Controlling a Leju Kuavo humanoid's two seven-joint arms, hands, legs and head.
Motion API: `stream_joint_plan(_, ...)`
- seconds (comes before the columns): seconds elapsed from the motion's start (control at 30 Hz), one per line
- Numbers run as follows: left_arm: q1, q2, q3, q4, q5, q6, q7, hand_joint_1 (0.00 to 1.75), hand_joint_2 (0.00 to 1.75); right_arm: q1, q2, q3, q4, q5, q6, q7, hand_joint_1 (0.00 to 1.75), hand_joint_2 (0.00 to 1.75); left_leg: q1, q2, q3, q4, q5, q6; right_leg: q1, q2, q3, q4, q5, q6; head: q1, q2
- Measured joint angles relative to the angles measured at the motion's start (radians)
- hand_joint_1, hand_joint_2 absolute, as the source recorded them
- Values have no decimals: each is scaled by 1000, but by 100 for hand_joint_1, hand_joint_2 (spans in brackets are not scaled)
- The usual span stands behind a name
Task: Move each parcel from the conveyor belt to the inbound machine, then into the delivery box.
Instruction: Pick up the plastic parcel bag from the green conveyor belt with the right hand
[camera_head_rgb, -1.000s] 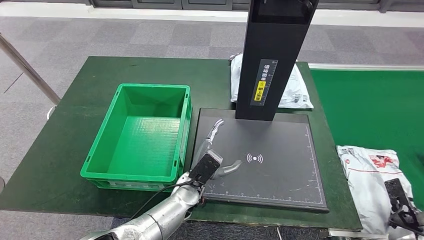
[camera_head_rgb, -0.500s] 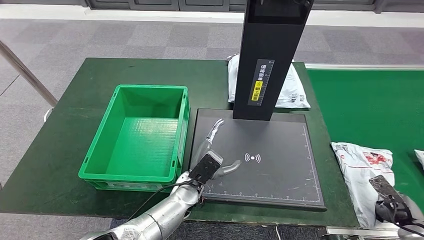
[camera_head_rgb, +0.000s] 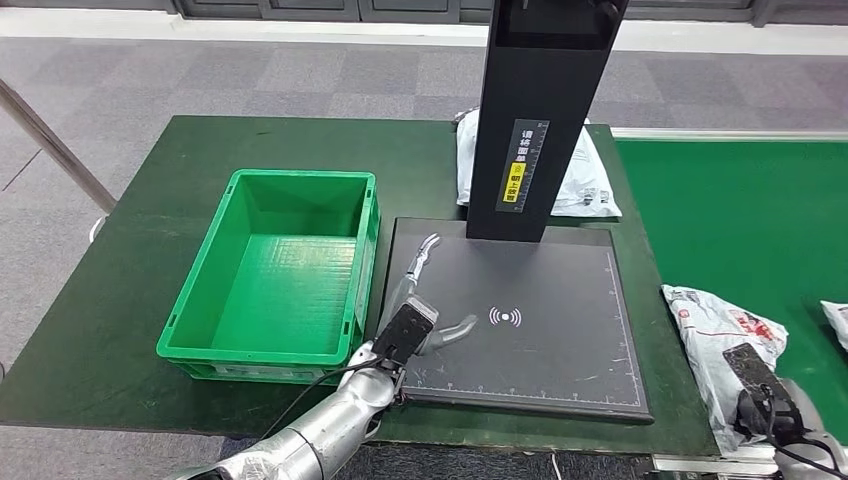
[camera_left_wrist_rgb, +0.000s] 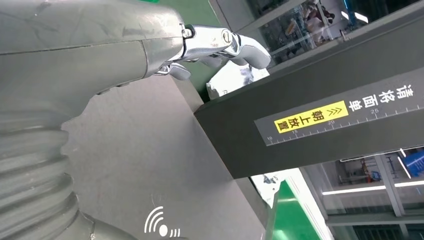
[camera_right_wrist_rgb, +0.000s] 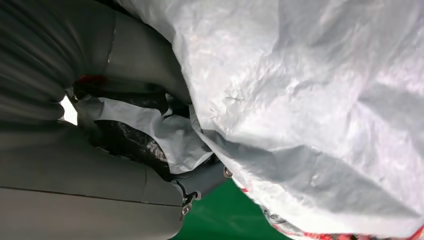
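A white parcel (camera_head_rgb: 722, 340) with red print lies at the near left edge of the green conveyor belt (camera_head_rgb: 750, 215). My right hand (camera_head_rgb: 765, 408) grips its near end; in the right wrist view the parcel (camera_right_wrist_rgb: 310, 100) has a fold pinched between the thumb and fingers (camera_right_wrist_rgb: 200, 182). My left hand (camera_head_rgb: 415, 305) hovers over the left side of the inbound machine's black pad (camera_head_rgb: 540, 340), fingers (camera_left_wrist_rgb: 225, 42) spread and holding nothing. The green delivery box (camera_head_rgb: 275, 275) stands empty to the left of the pad.
The machine's black column (camera_head_rgb: 545, 110) rises at the back of the pad. A second white parcel (camera_head_rgb: 585, 180) lies behind it on the dark green table (camera_head_rgb: 150, 190). Another parcel (camera_head_rgb: 836, 320) shows at the belt's right edge.
The camera shifted slightly at first. My right hand and the parcel it grips have moved a little left. Another parcel has come in at the right edge. The left hand has barely moved.
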Motion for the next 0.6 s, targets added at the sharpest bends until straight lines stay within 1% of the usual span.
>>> stream_joint_plan(0.33, 4, 0, 10, -5, 0, 0, 0, 0, 175, 3, 10, 0, -6, -1, 0, -3, 175, 175, 0, -1, -1, 0, 0, 0, 0, -1, -1, 0, -1, 0, 0, 0)
stream_joint_plan(0.4, 5, 0, 12, -6, 0, 1, 0, 0, 175, 7, 16, 0, -14, -8, -2, -23, 175, 175, 0, -1, -1, 0, 0, 0, 0, -1, -1, 0, -1, 0, 0, 0)
stream_joint_plan(0.5, 8, 0, 22, -11, 0, 10, 0, 0, 175, 41, 52, 1, -86, -64, -12, -81, 175, 175, 0, -1, -2, 0, 0, 0, 0, 0, -1, 1, -1, 0, 0, 0)
stream_joint_plan(0.6, 9, 0, 40, -31, 1, 30, 0, 0, 175, 102, 119, 6, -250, -217, -21, -133, 175, 175, 0, 0, -3, 0, 0, -1, 0, 1, -3, 2, 0, -1, 0, 0)
